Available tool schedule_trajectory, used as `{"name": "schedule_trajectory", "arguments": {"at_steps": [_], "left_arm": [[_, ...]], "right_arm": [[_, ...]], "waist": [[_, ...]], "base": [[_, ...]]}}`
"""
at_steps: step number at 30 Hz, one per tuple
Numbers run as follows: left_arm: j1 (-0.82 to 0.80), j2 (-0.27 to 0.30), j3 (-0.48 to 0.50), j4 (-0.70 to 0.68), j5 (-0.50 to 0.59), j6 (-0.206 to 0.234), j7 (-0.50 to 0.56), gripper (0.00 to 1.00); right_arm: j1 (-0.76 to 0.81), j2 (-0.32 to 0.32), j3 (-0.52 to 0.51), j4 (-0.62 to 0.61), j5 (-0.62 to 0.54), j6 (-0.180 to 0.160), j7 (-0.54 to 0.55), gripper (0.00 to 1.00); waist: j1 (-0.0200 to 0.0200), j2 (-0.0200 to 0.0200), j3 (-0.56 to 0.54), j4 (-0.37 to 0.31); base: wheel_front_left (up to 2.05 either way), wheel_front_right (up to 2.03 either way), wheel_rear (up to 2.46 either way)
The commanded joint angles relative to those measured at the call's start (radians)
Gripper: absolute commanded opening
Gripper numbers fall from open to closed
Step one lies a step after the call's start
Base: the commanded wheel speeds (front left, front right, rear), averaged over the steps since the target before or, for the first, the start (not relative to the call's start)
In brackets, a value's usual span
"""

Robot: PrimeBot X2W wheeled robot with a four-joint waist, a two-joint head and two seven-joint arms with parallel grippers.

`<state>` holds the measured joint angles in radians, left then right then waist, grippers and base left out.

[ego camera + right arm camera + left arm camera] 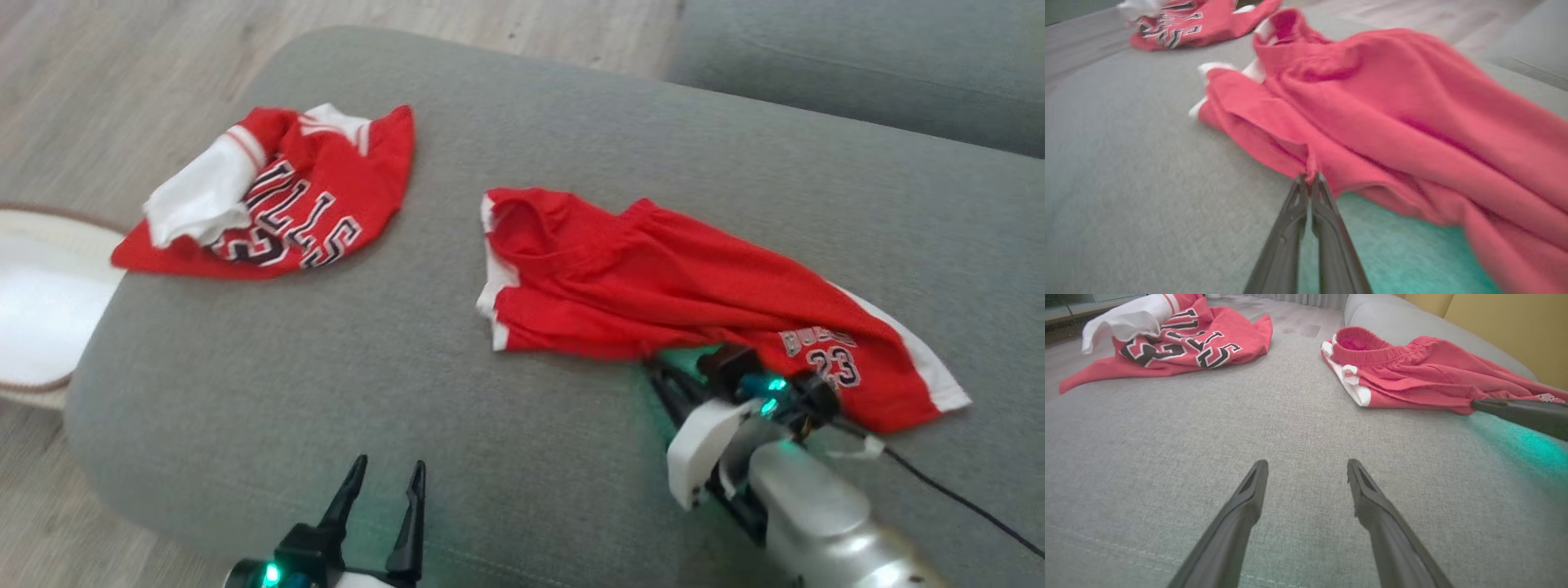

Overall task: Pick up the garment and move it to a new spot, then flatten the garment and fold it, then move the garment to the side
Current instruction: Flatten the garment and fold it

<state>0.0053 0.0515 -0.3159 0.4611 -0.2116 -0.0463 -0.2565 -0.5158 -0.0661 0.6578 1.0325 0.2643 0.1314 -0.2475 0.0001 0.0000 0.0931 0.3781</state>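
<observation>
Red on grey from the head view: spotting the shorts (653, 278) rumpled across the right half of the sofa cushion (506, 457), waistband toward the middle, numbered leg off to the right. Seeing the right gripper (657, 371) down at the near edge of the fabric, tips tucked against it. Noticing the left gripper (389, 465) parked low and near, spread wide, holding nothing. Also a jersey (326, 196) heaped at the far left, well apart from the shorts.

Over to the left wrist view: same spread fingers above bare cushion, nothing between them. Catching one dark finger of the other arm poking in from the right, tip at the shorts' near hem.

On to the right wrist view: pinched tight together here, with a small fold of the red hem nipped at the very tips. Looks like a thin bite, so best to lift slowly and straight up, watching for cloth sliding out. Probably worth raising enough to get the trailing leg off the cushion before carrying it over, and steering wide of the jersey. Thin, likely slippery stuff, so no jerks.
</observation>
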Motion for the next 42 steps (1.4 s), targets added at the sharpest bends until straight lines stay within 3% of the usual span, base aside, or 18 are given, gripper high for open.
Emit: {"name": "schedule_trajectory", "arguments": {"at_steps": [1, 8, 14, 15, 16, 17, 21, 25, 30, 33, 37, 42], "left_arm": [[-0.023, -0.001, 0.04, -0.032, -0.003, 0.007, -0.005, 1.0], [0.007, -0.001, 0.078, -0.042, 0.0, 0.009, -0.005, 1.0], [-0.003, -0.001, 0.084, -0.049, 0.0, 0.006, -0.005, 1.0], [-0.008, -0.001, 0.08, -0.049, -0.001, 0.006, -0.005, 1.0], [-0.012, -0.001, 0.077, -0.05, -0.001, 0.006, -0.005, 1.0], [-0.017, -0.001, 0.074, -0.05, -0.002, 0.005, -0.005, 1.0], [-0.031, -0.001, 0.062, -0.051, -0.003, 0.007, -0.005, 1.0], [-0.043, -0.001, 0.053, -0.058, 0.005, 0.005, -0.005, 1.0], [-0.099, -0.001, -0.007, -0.082, 0.07, -0.029, -0.005, 1.0], [-0.185, -0.001, -0.115, -0.083, 0.117, -0.062, -0.005, 1.0], [-0.277, -0.001, -0.198, -0.025, 0.148, -0.075, -0.005, 1.0], [-0.347, 0.0, -0.229, 0.065, 0.182, -0.076, -0.005, 1.0]], "right_arm": [[-0.019, 0.013, -0.02, -0.043, -0.007, -0.001, -0.014, 0.0], [0.144, -0.124, -0.239, -0.232, -0.079, -0.001, -0.014, 0.0], [0.222, -0.218, -0.348, -0.286, -0.131, -0.001, -0.014, 0.0], [0.224, -0.229, -0.366, -0.289, -0.137, -0.001, -0.014, 0.07], [0.223, -0.239, -0.385, -0.291, -0.145, -0.001, -0.014, 0.44], [0.221, -0.247, -0.408, -0.285, -0.153, -0.001, -0.014, 1.0], [0.194, -0.248, -0.54, -0.299, -0.209, -0.001, -0.014, 1.0], [0.209, -0.179, -0.628, -0.367, -0.273, -0.001, -0.014, 1.0], [0.254, -0.092, -0.625, -0.414, -0.291, -0.001, -0.014, 1.0], [0.265, -0.061, -0.602, -0.428, -0.291, -0.001, -0.014, 1.0], [0.252, -0.045, -0.568, -0.43, -0.287, -0.001, -0.014, 1.0], [0.236, -0.038, -0.54, -0.428, -0.28, -0.001, -0.014, 1.0]], "waist": [[-0.0001, 0.0, -0.013, -0.026], [-0.0001, 0.0, -0.056, -0.149], [-0.0001, 0.0, -0.055, -0.243], [-0.0001, 0.0, -0.051, -0.254], [-0.0001, 0.0, -0.048, -0.265], [-0.0001, 0.0, -0.044, -0.273], [-0.0001, 0.0, -0.031, -0.297], [-0.0001, 0.0, -0.027, -0.315], [-0.0001, 0.0, -0.013, -0.346], [-0.0001, 0.0, 0.011, -0.38], [-0.0001, 0.0, 0.038, -0.43], [-0.0001, 0.0, 0.063, -0.477]], "base": [[0.0, 0.0, 0.0], [0.0, 0.0, 0.0], [0.0, 0.0, 0.0], [0.0, 0.0, 0.0], [0.0, 0.0, 0.0], [0.0, 0.0, 0.0], [0.0, 0.0, 0.0], [0.0, 0.0, 0.0], [0.0, 0.0, 0.0], [0.0, 0.0, 0.0], [0.0, 0.0, 0.0], [0.0, 0.0, 0.0]]}}
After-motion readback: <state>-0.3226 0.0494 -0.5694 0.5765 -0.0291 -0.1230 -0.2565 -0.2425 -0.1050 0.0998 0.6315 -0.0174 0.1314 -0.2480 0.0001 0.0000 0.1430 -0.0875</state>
